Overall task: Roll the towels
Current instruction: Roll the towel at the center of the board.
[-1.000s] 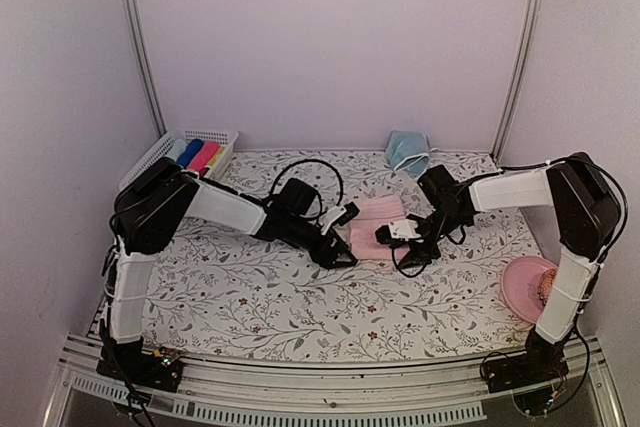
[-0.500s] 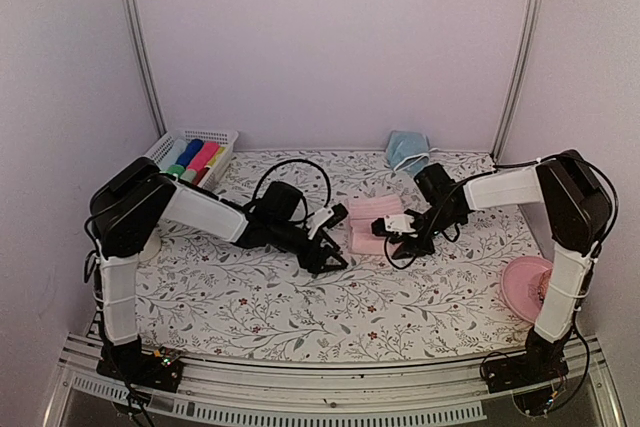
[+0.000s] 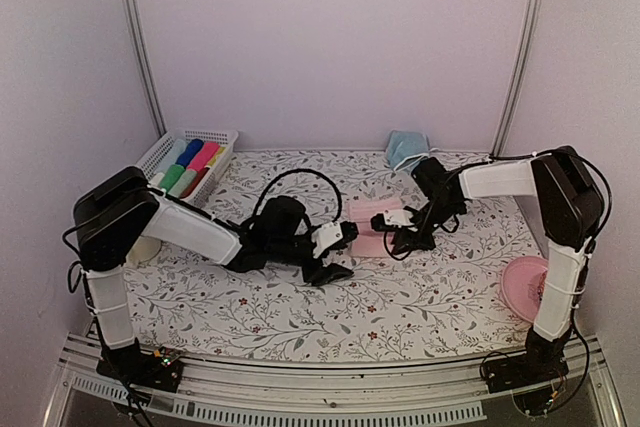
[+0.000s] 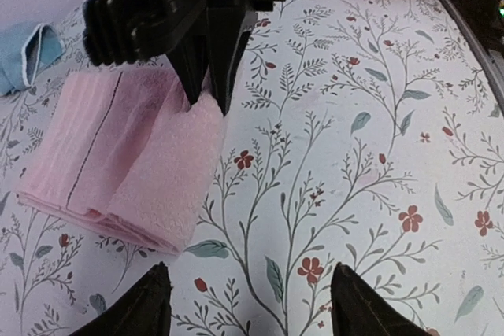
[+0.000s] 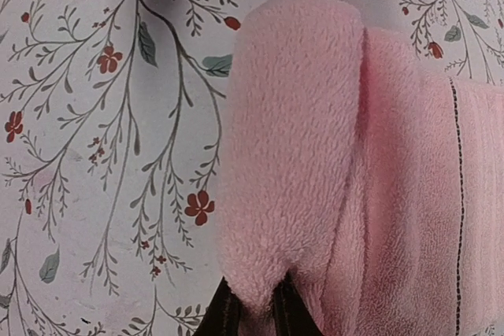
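Since the pale pink square terry towel [image 4: 118, 167], folded at mid floral-print surface [image 3: 420, 297], looks light, soft and floppy, pinch a doubled edge: right hand [image 5: 256, 312] is closed on its folded lip, left hand [image 4: 250, 304] wide open, empty, nearby.

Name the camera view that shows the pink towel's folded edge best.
Right wrist: the pink towel fills about the right half of the frame, its folded edge sharp, pinched by the right gripper. Left wrist shows the towel smaller, from the opposite side. Top external shows only a small pink patch.
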Available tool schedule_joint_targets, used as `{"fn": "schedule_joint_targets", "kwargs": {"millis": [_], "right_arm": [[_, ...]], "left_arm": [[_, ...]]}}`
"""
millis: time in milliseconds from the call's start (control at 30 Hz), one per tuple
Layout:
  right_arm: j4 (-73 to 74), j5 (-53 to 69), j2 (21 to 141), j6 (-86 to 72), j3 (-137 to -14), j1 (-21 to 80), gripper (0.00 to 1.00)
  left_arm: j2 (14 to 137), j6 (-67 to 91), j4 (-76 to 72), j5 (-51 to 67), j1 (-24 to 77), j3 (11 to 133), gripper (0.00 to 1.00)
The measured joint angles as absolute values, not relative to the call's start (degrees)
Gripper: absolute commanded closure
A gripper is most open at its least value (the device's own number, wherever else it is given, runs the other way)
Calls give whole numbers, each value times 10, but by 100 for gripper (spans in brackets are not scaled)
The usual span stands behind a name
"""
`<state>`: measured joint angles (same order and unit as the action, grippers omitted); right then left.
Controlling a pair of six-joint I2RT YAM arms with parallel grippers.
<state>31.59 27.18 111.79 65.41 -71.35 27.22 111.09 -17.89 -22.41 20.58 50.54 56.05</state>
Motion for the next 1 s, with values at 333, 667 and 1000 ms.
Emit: {"fn": "schedule_joint_targets", "kwargs": {"millis": [333,667,1000], "right_arm": [[444,329,1139,699,-748,272,90],[490,351,1146,730,-754,272,89],[502,354,1147,738,-754,272,89]], "left_arm": [[1111,-266,-258,123,568,563,31],[1168,-309,-247,109,575,610,31],[1191,-329,-221,111,576,641,39]]}}
